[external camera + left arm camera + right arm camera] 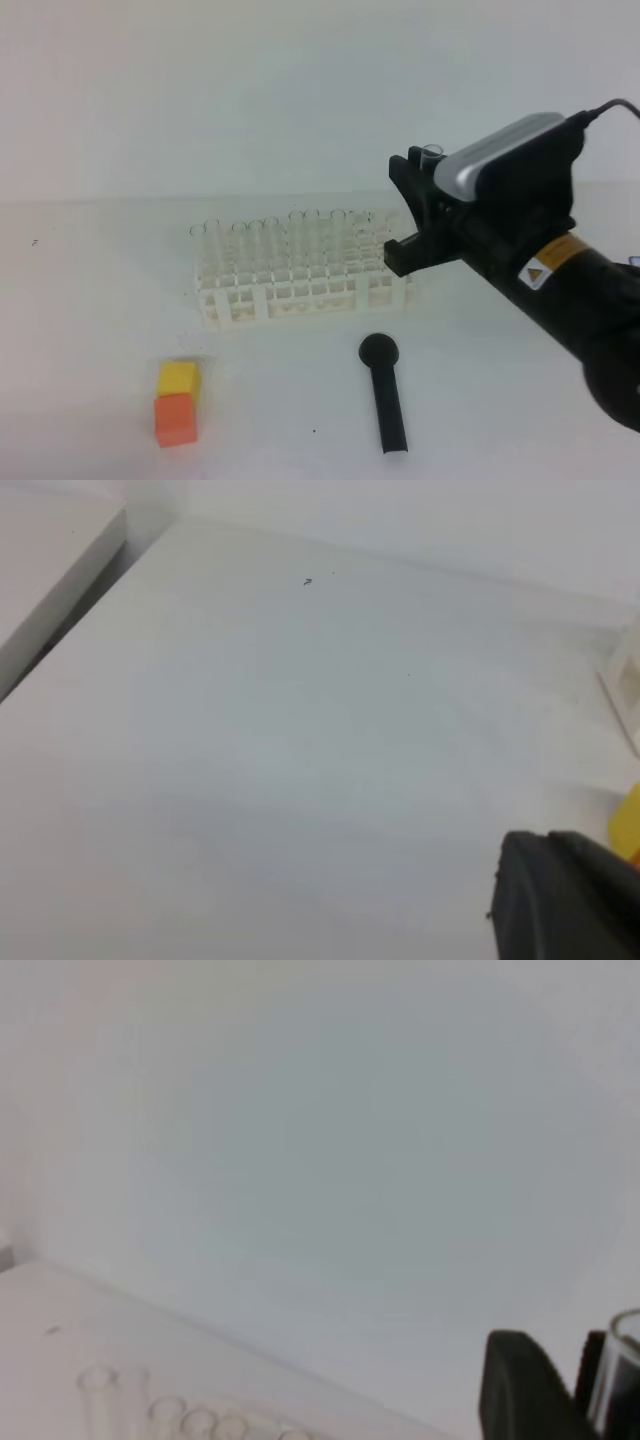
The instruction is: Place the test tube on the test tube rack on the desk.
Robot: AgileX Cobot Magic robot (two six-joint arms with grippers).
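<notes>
Right pincer (418, 205) pinches the test tube (432, 153) upright above the tube-filled test tube rack (300, 285).

One test tube rack (300, 285), two cubes (176, 403), one black stick (385, 393).

Black right arm (560, 290), silver-grey camera housing (495, 155), black cable, yellow-orange warning label, black hand (418, 215)
</notes>
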